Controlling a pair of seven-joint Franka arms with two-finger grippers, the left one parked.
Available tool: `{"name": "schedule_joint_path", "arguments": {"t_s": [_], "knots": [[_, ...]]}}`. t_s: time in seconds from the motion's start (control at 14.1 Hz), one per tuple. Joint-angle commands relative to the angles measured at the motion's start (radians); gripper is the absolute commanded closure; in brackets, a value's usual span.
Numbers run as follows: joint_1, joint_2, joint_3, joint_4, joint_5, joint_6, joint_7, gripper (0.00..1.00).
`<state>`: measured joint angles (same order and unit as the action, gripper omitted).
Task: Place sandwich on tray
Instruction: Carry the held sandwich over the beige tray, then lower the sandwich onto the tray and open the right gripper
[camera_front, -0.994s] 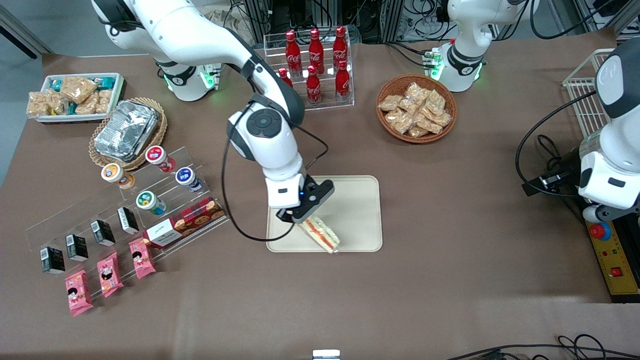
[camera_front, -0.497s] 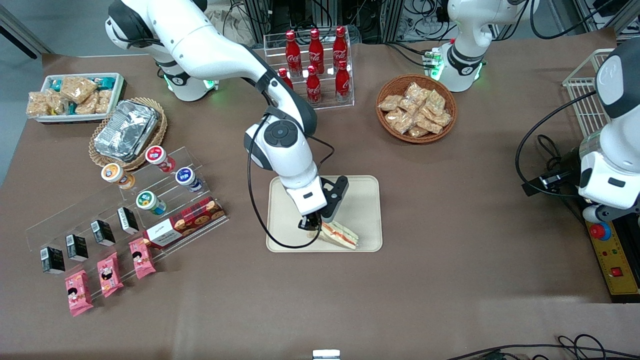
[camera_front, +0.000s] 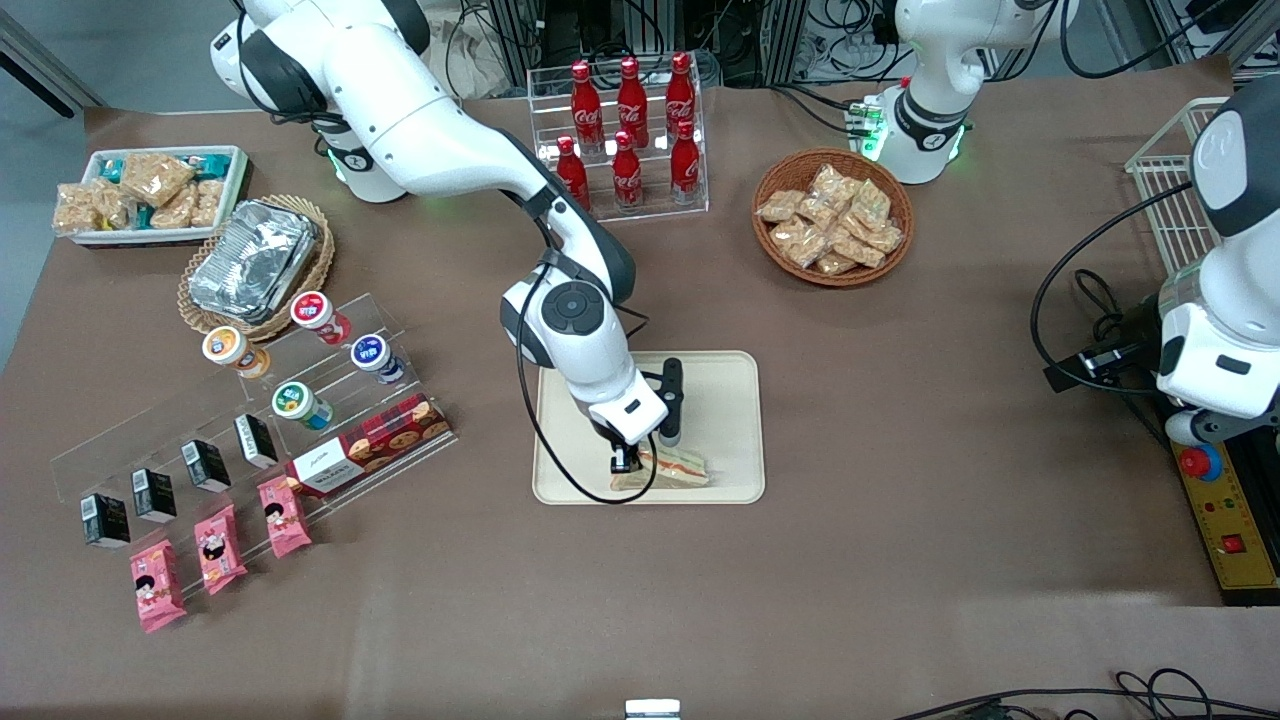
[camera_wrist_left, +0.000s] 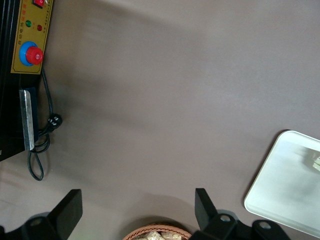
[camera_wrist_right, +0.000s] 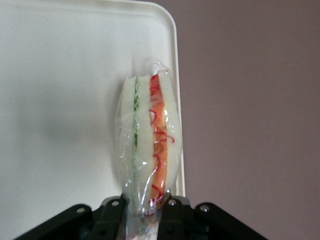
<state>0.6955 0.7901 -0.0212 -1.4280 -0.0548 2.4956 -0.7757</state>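
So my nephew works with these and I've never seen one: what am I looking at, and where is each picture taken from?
These are white robot arms bolted to a brown table. One picture looks down from the front; the other two come from small cameras on the arms' wrists. The working arm's gripper hangs low over the nearer edge of a cream tray, its jaws shut on a plastic-wrapped sandwich; its wrist camera shows that sandwich held by one end, close to the tray's rim. Around it are cola bottles in a clear rack, a wicker basket of snack bags, and pink packets toward the working arm's end. The parked arm's wrist camera mostly sees bare table and a corner of the tray.
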Motion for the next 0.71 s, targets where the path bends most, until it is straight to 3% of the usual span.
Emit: {"name": "schedule_joint_path", "arguments": {"t_s": [0.0, 0.57, 0.64], "knots": [[-0.001, 0.021, 0.009, 0.018, 0.087, 0.006, -0.034, 0.77], [-0.002, 0.02, 0.007, -0.011, 0.095, -0.007, -0.042, 0.74], [-0.001, 0.02, 0.007, -0.012, 0.095, -0.012, -0.039, 0.62]]}}
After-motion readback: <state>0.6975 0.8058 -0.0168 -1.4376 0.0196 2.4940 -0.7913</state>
